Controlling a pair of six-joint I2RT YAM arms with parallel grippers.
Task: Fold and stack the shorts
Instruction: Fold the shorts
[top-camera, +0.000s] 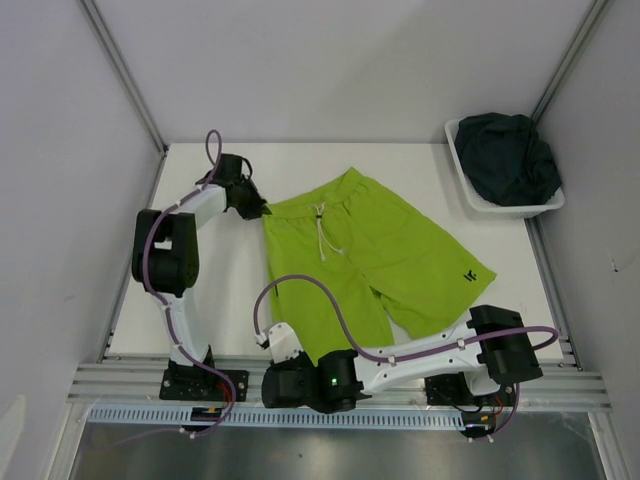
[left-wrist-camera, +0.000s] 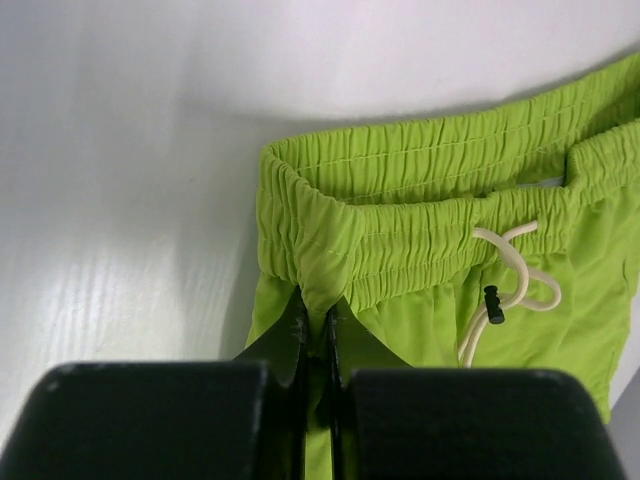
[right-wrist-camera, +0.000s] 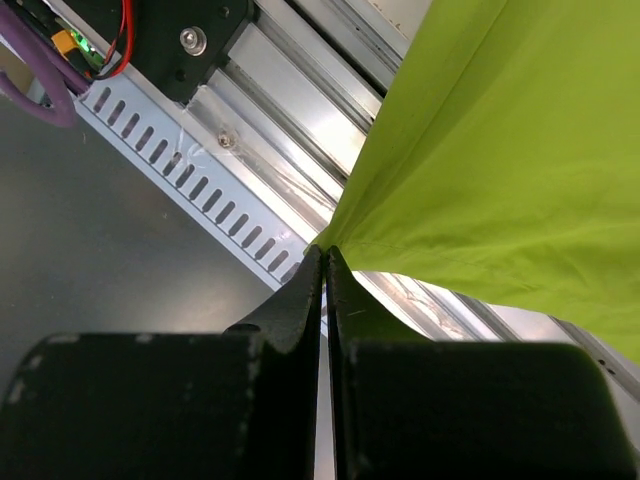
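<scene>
The lime green shorts lie spread flat on the white table, waistband toward the back. My left gripper is at the waistband's left corner and is shut on a pinch of the elastic; in the left wrist view the fabric rises between the closed fingers. My right gripper is at the near hem of the left leg, over the front rail. It is shut on the hem corner, which is pinched at the tips. The dark navy-teal shorts lie bunched in the tub.
A white plastic tub stands at the table's back right corner. The aluminium rail and slotted cable duct run along the near edge under my right wrist. Grey walls close in both sides.
</scene>
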